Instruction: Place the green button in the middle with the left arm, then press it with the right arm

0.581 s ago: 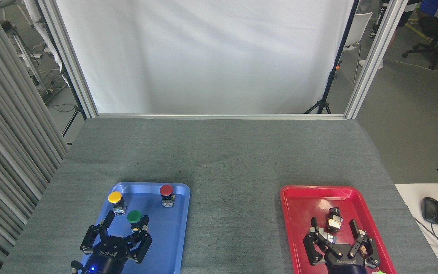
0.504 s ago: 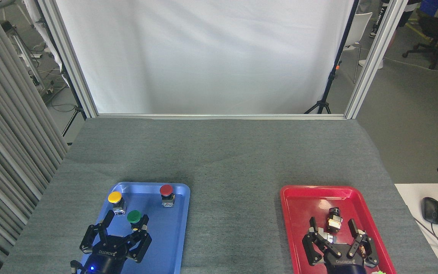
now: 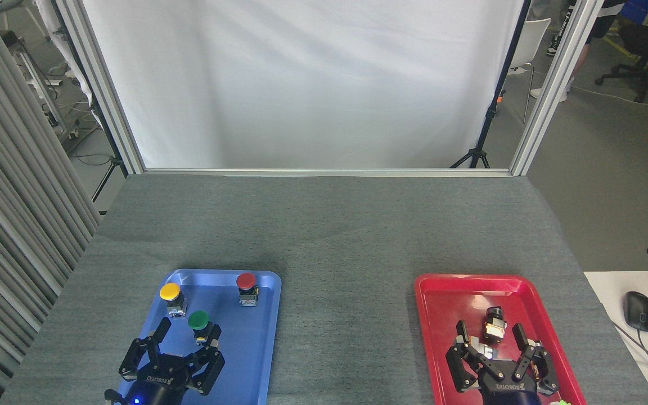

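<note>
The green button (image 3: 198, 321) stands upright in the blue tray (image 3: 251, 360), near its middle. My left gripper (image 3: 186, 334) is open just short of it, with one fingertip to the left of the cap and another well above the button's block, overlapping it in view on the right. My right gripper (image 3: 490, 336) is open over the red tray (image 3: 442, 292), its fingers spread around a small black-and-yellow block (image 3: 493, 325) lying there. The middle (image 3: 346, 315), bare grey fabric between the two trays, holds nothing.
A yellow button (image 3: 170, 293) and a red button (image 3: 246, 284) stand at the far end of the blue tray. A white desk with a black mouse (image 3: 639, 310) is at the right edge. A white screen closes off the back of the table.
My left gripper has come down slightly; the right one has stayed in place. The green button has not moved.
</note>
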Robot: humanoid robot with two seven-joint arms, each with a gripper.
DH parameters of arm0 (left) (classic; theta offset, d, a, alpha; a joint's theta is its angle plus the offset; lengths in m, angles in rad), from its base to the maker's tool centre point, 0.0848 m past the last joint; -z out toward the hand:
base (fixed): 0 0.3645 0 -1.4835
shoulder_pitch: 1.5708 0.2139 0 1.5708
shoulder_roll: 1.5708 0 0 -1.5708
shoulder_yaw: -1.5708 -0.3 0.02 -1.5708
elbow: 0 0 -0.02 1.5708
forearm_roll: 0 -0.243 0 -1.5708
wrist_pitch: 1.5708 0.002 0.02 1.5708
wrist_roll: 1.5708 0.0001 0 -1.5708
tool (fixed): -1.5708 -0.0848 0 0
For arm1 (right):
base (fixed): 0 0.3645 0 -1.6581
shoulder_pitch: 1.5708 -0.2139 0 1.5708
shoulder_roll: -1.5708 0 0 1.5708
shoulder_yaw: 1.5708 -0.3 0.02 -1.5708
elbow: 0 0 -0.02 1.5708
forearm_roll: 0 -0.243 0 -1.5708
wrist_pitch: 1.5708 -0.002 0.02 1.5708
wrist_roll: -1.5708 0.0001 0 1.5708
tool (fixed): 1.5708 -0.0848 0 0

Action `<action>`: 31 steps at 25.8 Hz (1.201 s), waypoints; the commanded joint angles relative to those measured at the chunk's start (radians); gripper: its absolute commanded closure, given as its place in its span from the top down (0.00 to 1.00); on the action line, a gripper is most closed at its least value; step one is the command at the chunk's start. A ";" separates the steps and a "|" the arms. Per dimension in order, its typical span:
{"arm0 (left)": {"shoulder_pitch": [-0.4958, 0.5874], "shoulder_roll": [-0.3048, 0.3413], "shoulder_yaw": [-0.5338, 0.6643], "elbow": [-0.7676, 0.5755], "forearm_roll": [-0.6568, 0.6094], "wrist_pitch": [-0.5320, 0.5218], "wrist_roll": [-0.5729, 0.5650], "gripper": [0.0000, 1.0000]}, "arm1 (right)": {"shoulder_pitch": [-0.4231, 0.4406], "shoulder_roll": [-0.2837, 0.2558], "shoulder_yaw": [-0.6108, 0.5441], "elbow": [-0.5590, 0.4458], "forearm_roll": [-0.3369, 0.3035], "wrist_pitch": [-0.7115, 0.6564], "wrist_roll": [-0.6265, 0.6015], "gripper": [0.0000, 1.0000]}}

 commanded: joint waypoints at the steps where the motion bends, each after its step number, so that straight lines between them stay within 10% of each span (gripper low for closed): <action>1: 0.001 -0.001 0.003 -0.002 -0.001 0.013 0.011 0.99 | 0.000 0.000 0.000 0.000 -0.002 0.004 -0.003 1.00; 31: 0.004 0.012 0.001 -0.034 -0.022 0.003 0.024 0.99 | -0.002 0.000 0.008 0.003 0.038 0.029 -0.002 1.00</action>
